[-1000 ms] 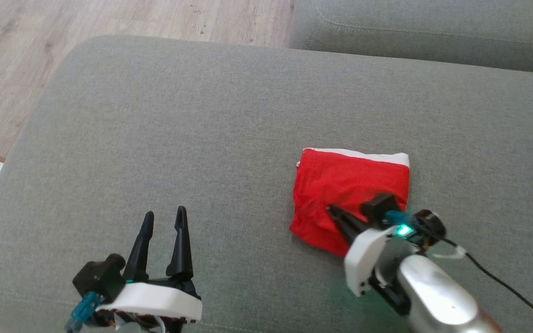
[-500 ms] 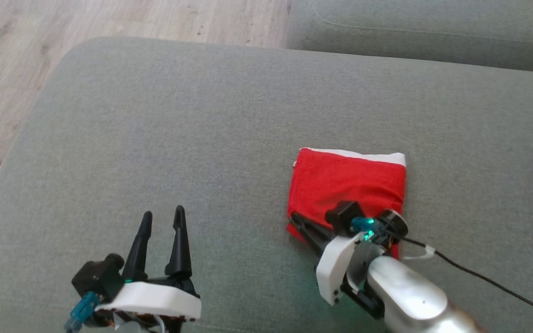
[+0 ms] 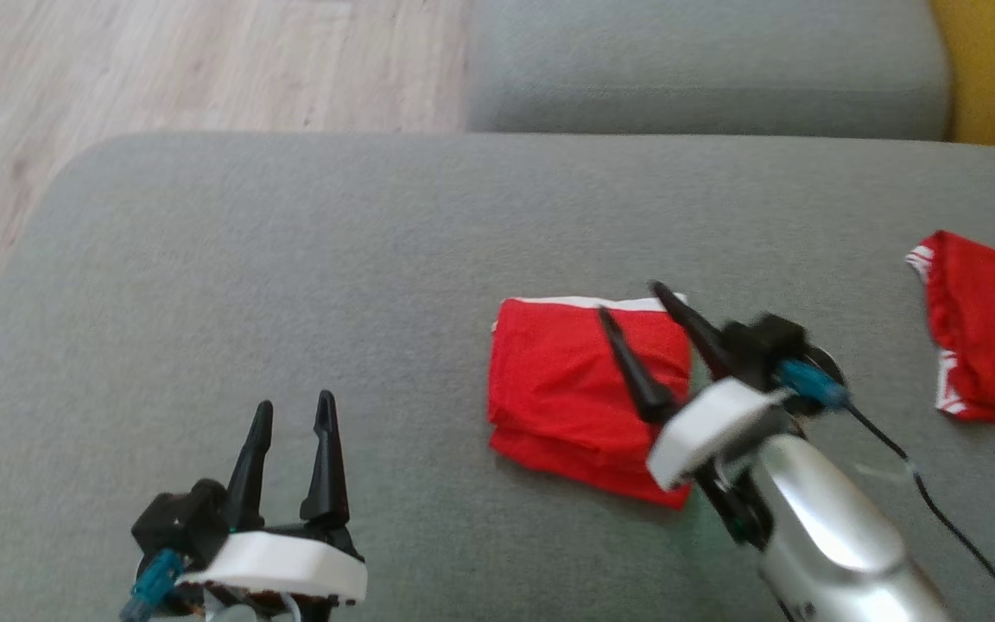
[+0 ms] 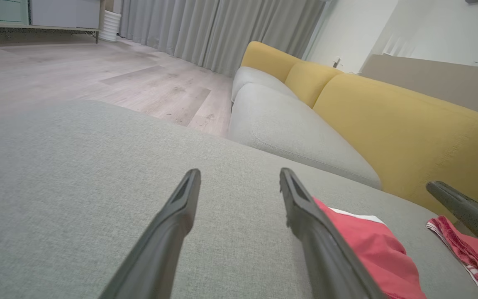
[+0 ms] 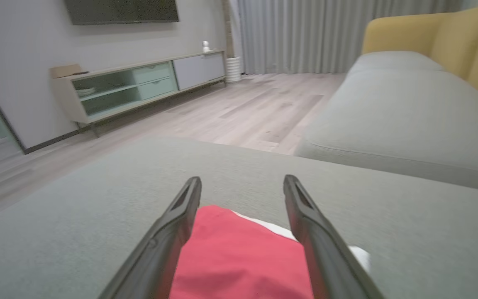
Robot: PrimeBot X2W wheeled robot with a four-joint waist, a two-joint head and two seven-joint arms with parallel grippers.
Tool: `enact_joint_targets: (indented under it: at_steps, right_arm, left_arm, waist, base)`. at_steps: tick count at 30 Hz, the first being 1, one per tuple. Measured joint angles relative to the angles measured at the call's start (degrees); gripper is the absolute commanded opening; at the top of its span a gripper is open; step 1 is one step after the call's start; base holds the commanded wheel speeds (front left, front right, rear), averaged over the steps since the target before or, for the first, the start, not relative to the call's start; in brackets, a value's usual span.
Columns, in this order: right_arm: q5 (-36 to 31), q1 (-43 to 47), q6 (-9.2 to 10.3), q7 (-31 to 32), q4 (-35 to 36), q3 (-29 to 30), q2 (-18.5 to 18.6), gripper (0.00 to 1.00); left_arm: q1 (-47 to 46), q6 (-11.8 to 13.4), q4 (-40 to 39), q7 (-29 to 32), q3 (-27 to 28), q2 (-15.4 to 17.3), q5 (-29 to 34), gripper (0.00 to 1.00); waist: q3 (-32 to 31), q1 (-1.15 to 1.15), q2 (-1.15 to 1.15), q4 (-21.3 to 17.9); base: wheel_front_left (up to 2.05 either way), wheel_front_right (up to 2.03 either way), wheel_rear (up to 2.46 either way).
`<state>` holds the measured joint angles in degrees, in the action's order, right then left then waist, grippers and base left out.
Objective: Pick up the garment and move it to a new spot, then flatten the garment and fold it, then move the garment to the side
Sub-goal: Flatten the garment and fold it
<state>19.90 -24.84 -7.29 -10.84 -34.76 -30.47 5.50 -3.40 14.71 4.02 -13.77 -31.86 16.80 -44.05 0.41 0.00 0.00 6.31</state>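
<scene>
**Seat cushion** (image 3: pixel 290 259): broad, grey, the work surface. One of two grey cushions in the head view; the second cushion (image 3: pixel 705 69) lies beyond it.

**Garment** (image 3: pixel 567 380): red with a white band along its far edge. It lies folded into a compact rectangle of stacked layers, right of centre on the seat cushion. The right wrist view shows it directly beneath that arm's fingers (image 5: pixel 239 257).

**Second red garment** (image 3: pixel 990 328): folded, well apart at the right edge of the seat cushion. That makes two red items in all.

**Right gripper** (image 3: pixel 629 297): jaws spread wide, poised over the right part of the folded garment and pinching nothing.

**Left gripper** (image 3: pixel 294 399): also spread and empty, near the front edge and well apart from the cloth. There are two grippers, each with two fingers.

**Step in hand, as judged:** folding looks complete, so this is the closing move to the side (whether this resting place already counts as "the side" cannot be told). If not, the next move calls for lowering the right fingers onto one edge. They should clamp every layer together so the fold does not open in transit.
</scene>
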Motion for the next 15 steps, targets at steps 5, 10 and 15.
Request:
enact_joint_targets:
  at_steps: [5,10,15]
  right_arm:
    - [-3.9,7.2,0.00,0.1,3.2,9.5,-0.3,1.00]
    - [-8.0,13.6,0.00,1.4,8.7,16.7,-1.5,1.00]
    - [-9.9,20.7,0.00,3.2,15.4,20.4,-2.1,1.00]
  left_arm:
    - [0.6,0.3,0.8,0.0,0.0,0.1,0.6,1.00]
    - [2.6,0.5,2.2,-0.4,0.1,0.5,1.2,1.00]
    - [4.7,1.2,4.5,-0.4,0.4,1.0,2.3,1.00]
  waist:
    - [-1.7,0.00,0.00,-2.3]
    - [-3.1,-0.01,0.00,-4.4]
    - [-3.9,-0.01,0.00,-5.6]
  base:
    - [0.00,0.00,0.00]
    - [0.00,0.00,0.00]
    - [0.00,0.00,0.00]
